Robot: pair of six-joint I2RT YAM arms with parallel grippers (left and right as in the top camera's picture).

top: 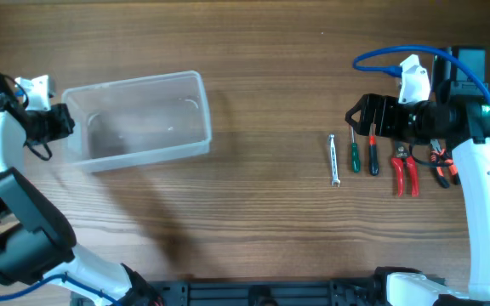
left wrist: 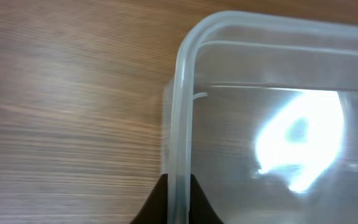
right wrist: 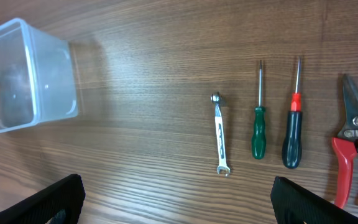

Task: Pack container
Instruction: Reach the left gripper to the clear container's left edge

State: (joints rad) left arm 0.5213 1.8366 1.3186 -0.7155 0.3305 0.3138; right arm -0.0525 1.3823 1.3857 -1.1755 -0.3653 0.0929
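Note:
The clear plastic container [top: 139, 119] stands on the wooden table at the left; nothing shows inside it. My left gripper [top: 60, 121] is shut on its left rim, which runs between my fingers in the left wrist view [left wrist: 179, 193]. The container also shows in the right wrist view [right wrist: 23, 74]. My right gripper [top: 356, 117] is open and empty, hovering above the tools. Below it lie a small silver wrench [top: 333, 159], a green-handled screwdriver [top: 355, 155], a black-and-red screwdriver [top: 373, 155] and red-handled pliers [top: 404, 170].
Another tool with orange-and-black handles [top: 442, 166] lies partly under my right arm. The right arm's blue cable [top: 381, 58] loops above the tools. A black frame [top: 270, 293] runs along the table's front edge.

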